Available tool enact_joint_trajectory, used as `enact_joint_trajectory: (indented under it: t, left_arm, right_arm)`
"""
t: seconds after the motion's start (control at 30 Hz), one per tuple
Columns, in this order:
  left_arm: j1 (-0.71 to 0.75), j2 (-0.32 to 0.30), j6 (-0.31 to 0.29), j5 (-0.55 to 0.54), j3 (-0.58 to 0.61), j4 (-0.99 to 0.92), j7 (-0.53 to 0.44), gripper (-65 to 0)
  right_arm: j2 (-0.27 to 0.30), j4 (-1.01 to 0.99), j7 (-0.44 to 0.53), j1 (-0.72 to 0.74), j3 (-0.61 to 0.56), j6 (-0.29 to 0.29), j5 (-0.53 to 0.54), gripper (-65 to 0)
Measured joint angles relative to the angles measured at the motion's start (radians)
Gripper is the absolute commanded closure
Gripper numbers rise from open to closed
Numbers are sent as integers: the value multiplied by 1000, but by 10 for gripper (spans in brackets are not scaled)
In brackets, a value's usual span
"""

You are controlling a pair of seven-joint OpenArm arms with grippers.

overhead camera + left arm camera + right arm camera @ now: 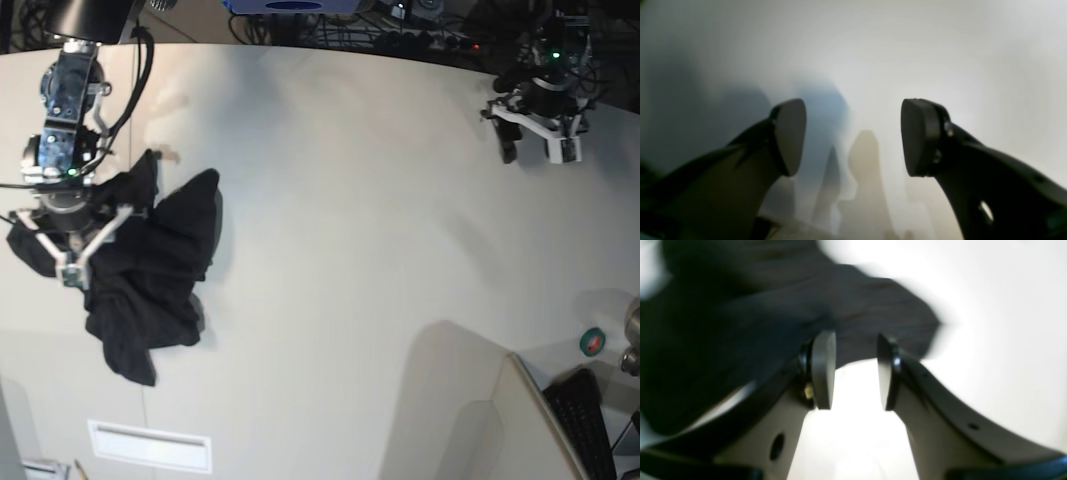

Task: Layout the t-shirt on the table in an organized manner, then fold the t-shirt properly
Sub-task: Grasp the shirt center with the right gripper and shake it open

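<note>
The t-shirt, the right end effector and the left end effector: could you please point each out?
t-shirt (150, 290): base view, middle of crumpled black fabric.
right end effector (855, 370): right wrist view, between fingertips.
left end effector (853, 136): left wrist view, between fingertips.

Three views: one overhead, two wrist-mounted.
The base camera looks down on the off-white matte table (350, 250); each wrist camera looks close along its own fingers; the right one shares the crumpled black cotton t-shirt (740, 313) (150, 270).

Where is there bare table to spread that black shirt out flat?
The wide middle of the table is bare, from the t-shirt across to the left gripper. It is crowded only at the shirt, where the right gripper hangs over the heap, and at the near corner with a keyboard.
</note>
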Motion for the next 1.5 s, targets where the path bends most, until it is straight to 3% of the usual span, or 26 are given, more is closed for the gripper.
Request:
enact_joint_trajectory:
  t: [0.07,0.13,0.17,0.43,0.57,0.77,0.83,0.9,1.0,1.13,1.27,1.4,1.5]
  left_arm:
    - [-23,11,-16,2,55,8,-2,-201]
    - [-57,15,-10,-5,100,11,-3,0]
    - [-69,9,-7,0,118,12,-6,0]
    - [-63,2,-4,-4,154,13,0,0]
    - [-39,0,-8,-3,119,13,-3,0]
    - [-3,2,2,-2,3,13,-1,0]
    - [-8,3,-1,-2,-21,13,-4,0]
    - [-11,4,-7,-2,-43,13,-5,0]
    - [-6,4,-7,-2,-71,12,-1,0]
    - [-5,5,-4,-2,-101,12,-4,0]
    - [-8,4,-7,-1,-137,12,-4,0]
    - [-13,5,-2,-2,-138,7,-1,0]
    - [-18,6,-8,-2,-137,7,-6,0]
  right_arm:
    - [4,0,-2,-22,-108,31,1,-171]
    - [1,-8,0,-12,-166,33,7,-32]
    - [3,-20,2,9,-186,31,1,0]
    - [4,-438,74,344,-233,21,-2,0]
    - [32,-703,152,504,-238,-97,-1,0]
    - [52,-1072,325,608,-239,-140,-14,0]
    - [27,-1085,311,615,-239,-154,-30,0]
    - [-14,-1069,340,591,-247,-161,-30,0]
    - [-65,-994,369,514,-361,-181,-39,0]
    - [-96,-773,323,363,-563,-140,-16,0]
    - [-94,-496,169,238,-734,-108,0,0]
    - [-93,-177,42,211,-742,-126,-11,0]
    - [-35,71,-53,160,-739,-126,-8,0]
